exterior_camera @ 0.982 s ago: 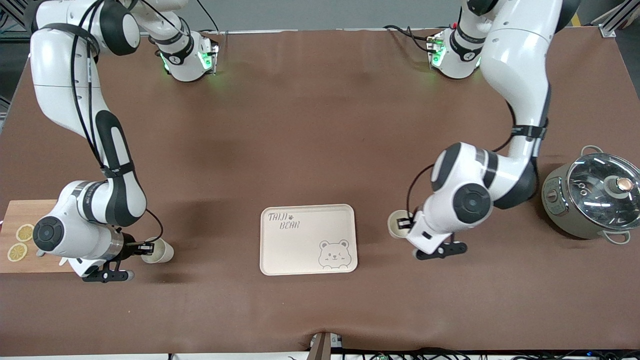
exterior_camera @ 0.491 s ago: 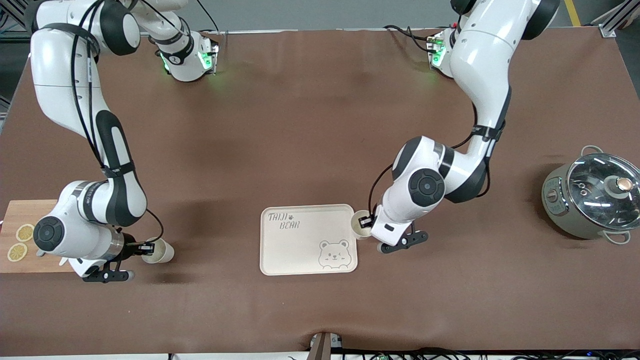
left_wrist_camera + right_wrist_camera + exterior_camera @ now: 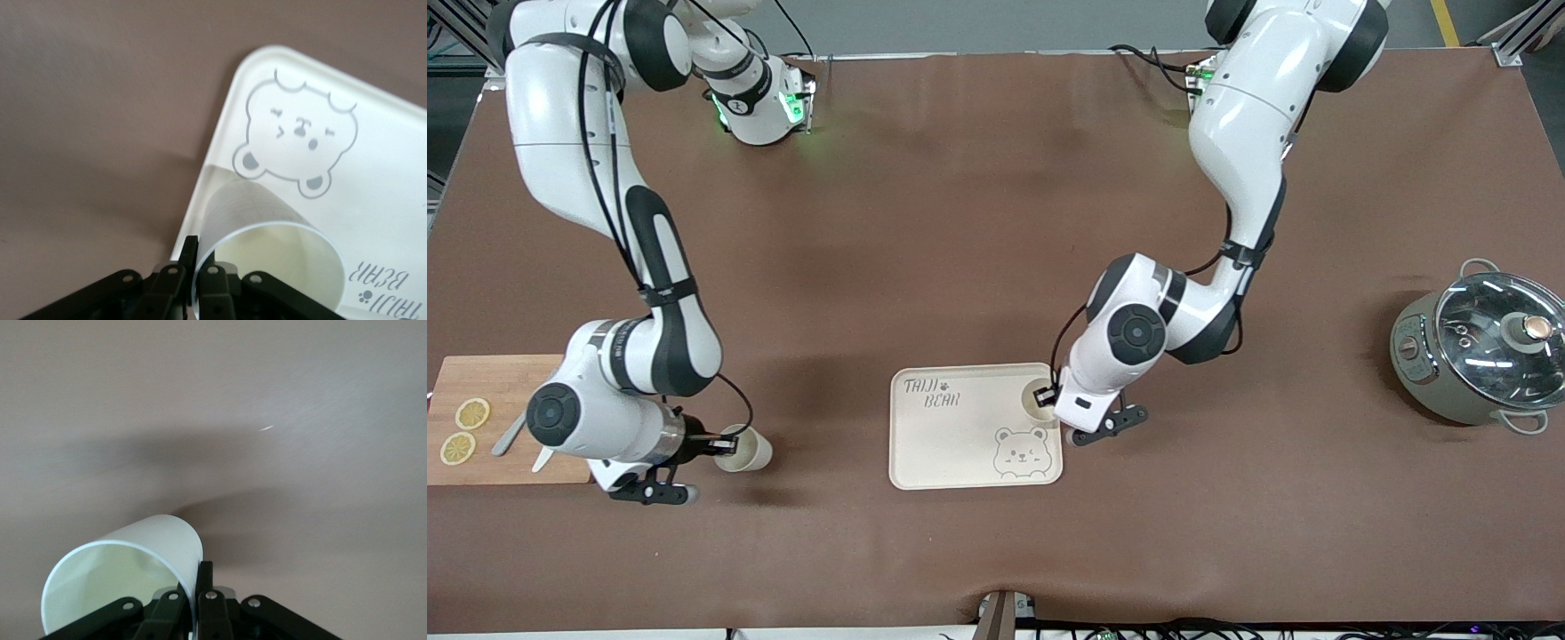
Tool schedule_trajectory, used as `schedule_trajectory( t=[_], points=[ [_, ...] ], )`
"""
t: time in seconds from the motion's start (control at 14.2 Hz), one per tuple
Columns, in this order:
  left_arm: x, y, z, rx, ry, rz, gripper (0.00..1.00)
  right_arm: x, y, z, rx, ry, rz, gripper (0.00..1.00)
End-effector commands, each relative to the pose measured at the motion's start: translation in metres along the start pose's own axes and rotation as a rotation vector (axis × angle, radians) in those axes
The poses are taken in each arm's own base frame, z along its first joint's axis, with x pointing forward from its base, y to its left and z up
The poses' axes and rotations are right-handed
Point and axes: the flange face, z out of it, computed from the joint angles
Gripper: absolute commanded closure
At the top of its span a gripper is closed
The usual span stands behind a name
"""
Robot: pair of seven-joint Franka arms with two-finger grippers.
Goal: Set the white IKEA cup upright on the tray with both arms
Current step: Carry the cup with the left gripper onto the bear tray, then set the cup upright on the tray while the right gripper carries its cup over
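The left gripper, clamped on a white plastic cup's rim, has carried it over the cream rectangular bear-printed tray's corner — set-down looks close. The right gripper, pinching a second white cup, has begun travelling trayward.

Cream tray with grey bear face, brown table

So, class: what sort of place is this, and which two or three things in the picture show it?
Probably a robotics lab set up as a mock kitchen. Two robot arms are bolted to a brown-covered table; kitchenware sits on it: a lidded pot, a bamboo cutting board with lemon slices, and a tray.
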Motion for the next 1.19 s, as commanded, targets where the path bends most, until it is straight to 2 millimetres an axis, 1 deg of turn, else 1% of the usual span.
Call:
schedule_trajectory(
  t=[0.0, 0.07, 0.14, 0.21, 0.35, 0.42, 0.49, 0.56, 0.63, 0.7, 0.77, 0.98, 1.05, 1.12],
  points=[
    [0.001, 0.001, 0.007, -0.005, 0.001, -0.028, 1.00, -0.016, -0.052, -0.032, 0.021, -0.031, 0.109, 1.00],
    [0.002, 0.000, 0.008, -0.004, 0.000, -0.032, 1.00, -0.024, -0.073, -0.032, 0.012, -0.051, 0.132, 1.00],
    [0.002, -0.001, 0.009, -0.002, 0.000, -0.031, 0.95, -0.031, -0.092, -0.032, 0.002, -0.062, 0.156, 1.00],
    [0.002, -0.001, 0.011, 0.001, -0.002, -0.029, 0.74, -0.038, -0.110, -0.035, -0.002, -0.057, 0.180, 1.00],
    [0.003, -0.001, 0.008, 0.000, 0.003, -0.028, 0.32, -0.050, -0.137, -0.031, -0.011, -0.059, 0.215, 1.00],
    [0.003, 0.000, 0.003, -0.002, 0.006, -0.027, 0.25, -0.055, -0.150, -0.030, -0.013, -0.056, 0.229, 1.00],
    [0.004, 0.000, -0.002, 0.001, 0.014, -0.024, 0.09, -0.061, -0.163, -0.029, -0.013, -0.051, 0.243, 1.00],
    [0.005, 0.001, -0.013, 0.001, 0.023, -0.018, 0.00, -0.066, -0.176, -0.029, -0.015, -0.047, 0.260, 1.00],
    [0.005, 0.000, -0.023, 0.017, 0.026, -0.010, 0.00, -0.071, -0.186, -0.026, -0.016, -0.046, 0.282, 1.00],
    [0.002, -0.001, -0.030, 0.050, 0.014, 0.002, 0.00, -0.074, -0.196, -0.023, -0.010, -0.033, 0.298, 1.00],
    [0.000, 0.000, -0.044, 0.067, 0.015, 0.013, 0.00, -0.077, -0.206, -0.022, -0.002, -0.019, 0.313, 1.00],
    [-0.006, 0.004, -0.101, 0.093, 0.070, 0.054, 0.00, -0.077, -0.216, -0.014, 0.025, 0.017, 0.349, 1.00],
    [-0.009, 0.005, -0.119, 0.098, 0.092, 0.069, 0.00, -0.079, -0.223, -0.012, 0.033, 0.029, 0.347, 1.00],
    [-0.016, 0.006, -0.129, 0.109, 0.096, 0.082, 0.00, -0.080, -0.227, -0.010, 0.040, 0.040, 0.352, 1.00]
  ],
)
